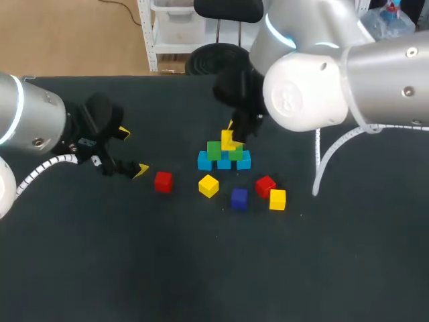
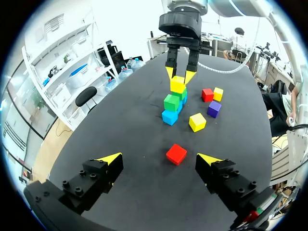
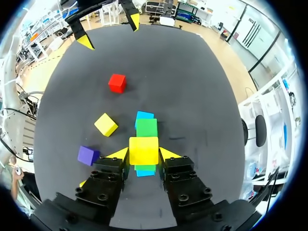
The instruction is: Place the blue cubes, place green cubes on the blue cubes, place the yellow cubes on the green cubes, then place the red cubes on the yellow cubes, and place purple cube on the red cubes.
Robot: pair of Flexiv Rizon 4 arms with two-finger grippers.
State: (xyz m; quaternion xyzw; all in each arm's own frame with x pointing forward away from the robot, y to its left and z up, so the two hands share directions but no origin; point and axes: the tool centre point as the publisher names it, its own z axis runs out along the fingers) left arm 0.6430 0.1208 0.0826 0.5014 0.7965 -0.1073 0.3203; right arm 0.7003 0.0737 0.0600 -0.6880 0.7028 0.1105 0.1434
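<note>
Above frame centre your right gripper (image 1: 232, 136) clamped the yellow cube (image 1: 228, 141) by opposite flat faces; it looked light, rigid, perhaps slick. Your left gripper (image 1: 133, 151) gaped wide, empty.

— Harsh light?
— No: bright, even, from overhead. The matte black tabletop (image 1: 201, 268) carried only faint shadows.
— Glare?
— A soft sheen lay on the right arm's glossy white casing (image 1: 305, 97).
</note>
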